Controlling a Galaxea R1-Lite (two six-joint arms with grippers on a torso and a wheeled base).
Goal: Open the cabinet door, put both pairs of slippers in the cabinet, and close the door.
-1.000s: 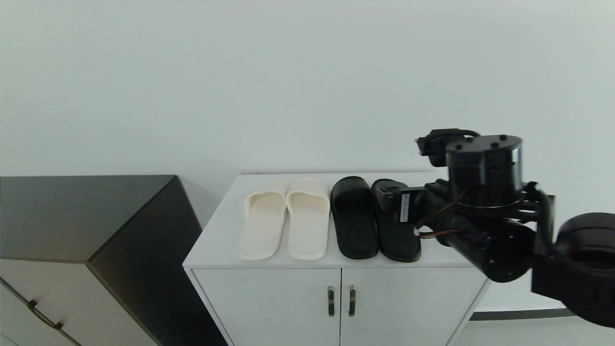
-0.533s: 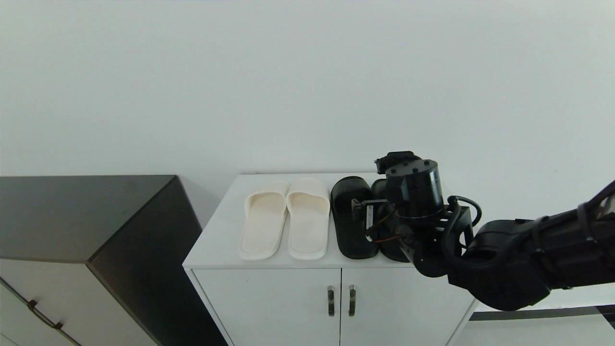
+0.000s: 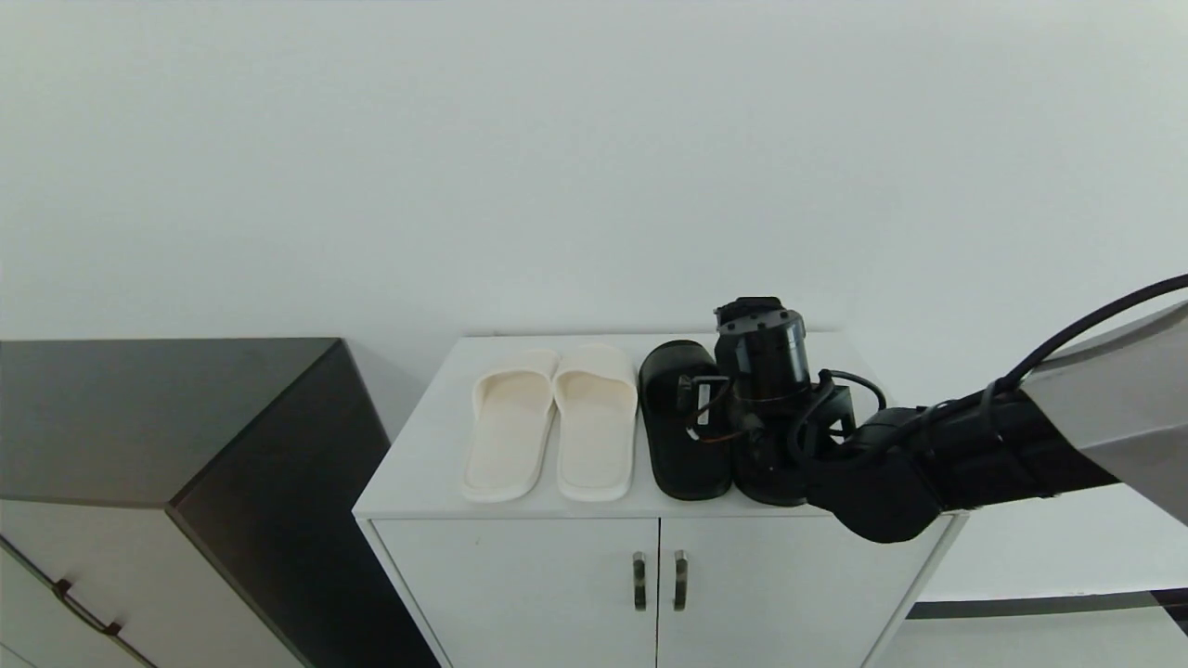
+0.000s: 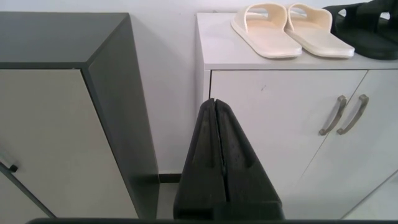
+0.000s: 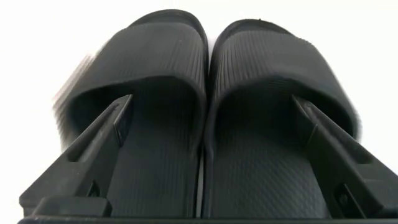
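Cabinet [image 3: 520, 594] doors are shut in the head view, with the handles [image 3: 639, 580] side by side at the middle seam. On top, the cream slippers [image 3: 548, 422] and black slippers [image 3: 682, 422] lie in a row with their heels near the front edge. Bare strips are free at the left and right ends. The right arm [image 3: 882, 464] covers most of the right black slipper. A dark cupboard [image 3: 232, 464] stands close on the left.

In the left wrist view the left gripper [image 4: 219, 155] has its jaws pressed together, low before the cabinet, and the black slippers are cut off at the edge.

In the right wrist view the right gripper [image 5: 211, 102] is spread wide, its fingers [image 5: 99, 155] at the pair's outer sides; contact cannot be told
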